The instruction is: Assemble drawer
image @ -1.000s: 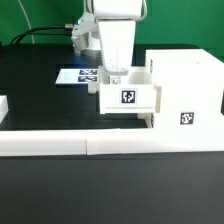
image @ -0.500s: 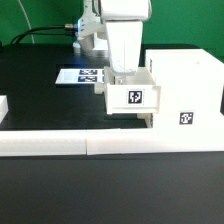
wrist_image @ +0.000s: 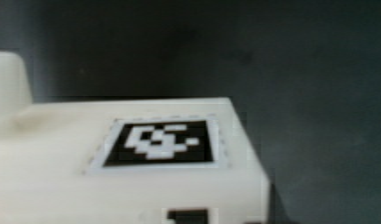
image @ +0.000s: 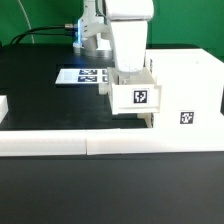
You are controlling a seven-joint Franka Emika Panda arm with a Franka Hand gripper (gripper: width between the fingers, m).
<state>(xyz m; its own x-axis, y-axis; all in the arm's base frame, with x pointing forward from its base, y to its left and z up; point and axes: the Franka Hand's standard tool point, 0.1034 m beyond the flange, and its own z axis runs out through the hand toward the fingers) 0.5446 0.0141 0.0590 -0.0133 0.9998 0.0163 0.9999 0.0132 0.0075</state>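
Gripper [image: 131, 72] comes down from above & grips small tray [image: 134, 95], held off table w/ its tagged front facing camera, touching the big housing [image: 185, 90] on exterior view's right.

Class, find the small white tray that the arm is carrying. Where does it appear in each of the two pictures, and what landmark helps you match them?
Exterior view: the small tray sits at picture centre, under the tool, against the large housing.
Wrist view: a white block, apparently the tray, fills the lower part of the picture, seen close.
Shared landmark: a black-and-white square tag on the tray, though not clearly the same tag.
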